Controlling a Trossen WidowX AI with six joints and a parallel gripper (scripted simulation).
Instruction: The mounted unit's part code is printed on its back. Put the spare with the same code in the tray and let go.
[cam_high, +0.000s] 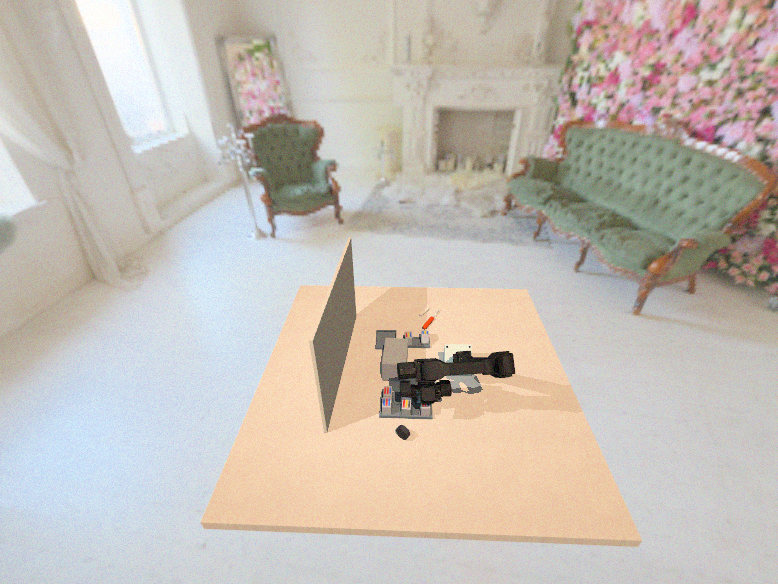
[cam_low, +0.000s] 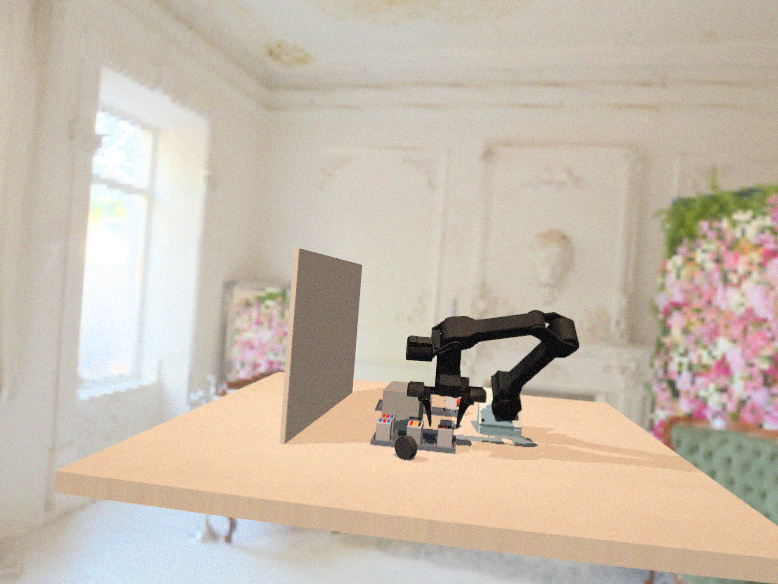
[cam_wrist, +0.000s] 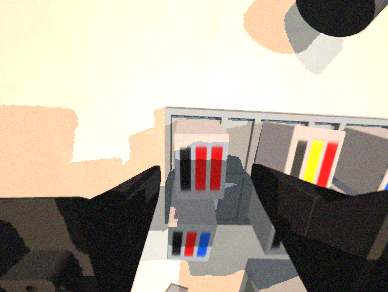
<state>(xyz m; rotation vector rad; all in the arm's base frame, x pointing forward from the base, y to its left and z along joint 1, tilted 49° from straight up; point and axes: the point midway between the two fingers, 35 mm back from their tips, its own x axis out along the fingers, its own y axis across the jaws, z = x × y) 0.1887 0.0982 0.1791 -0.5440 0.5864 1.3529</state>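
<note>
1. The arm (cam_low: 502, 326) reaches from its base over the grey rack (cam_low: 433, 445) of spares on the counter (cam_low: 565, 490). The gripper (cam_low: 443, 411) points down above the rack.
2. The gripper's jaws stand partly apart and hold nothing. In the wrist view the two dark fingers flank a spare without touching it.
3. The spare between the fingers, here the black-red-red spare (cam_wrist: 201, 162), stands upright in the rack's end slot. Its label shows one black stripe and two red stripes.
4. A second spare with black, red and blue stripes (cam_wrist: 190, 242) sits just below it in the wrist view, nearer the camera.
5. A spare with a black, yellow and red label (cam_wrist: 312, 157) occupies the next slot to the right. Another spare lies beyond it, its label cut off by the frame edge.
6. The mounted unit (cam_high: 394, 357), a larger grey block, stands just behind the rack, near the upright grey panel (cam_high: 336, 339).
7. A small dark pad (cam_high: 385, 339) lies flat beside the mounted unit; whether this is the tray cannot be told.
8. A black cylinder (cam_high: 402, 431) lies on the counter just in front of the rack.
9. An orange-handled tool (cam_high: 427, 321) lies farther back on the counter, apart from the rack.
</note>
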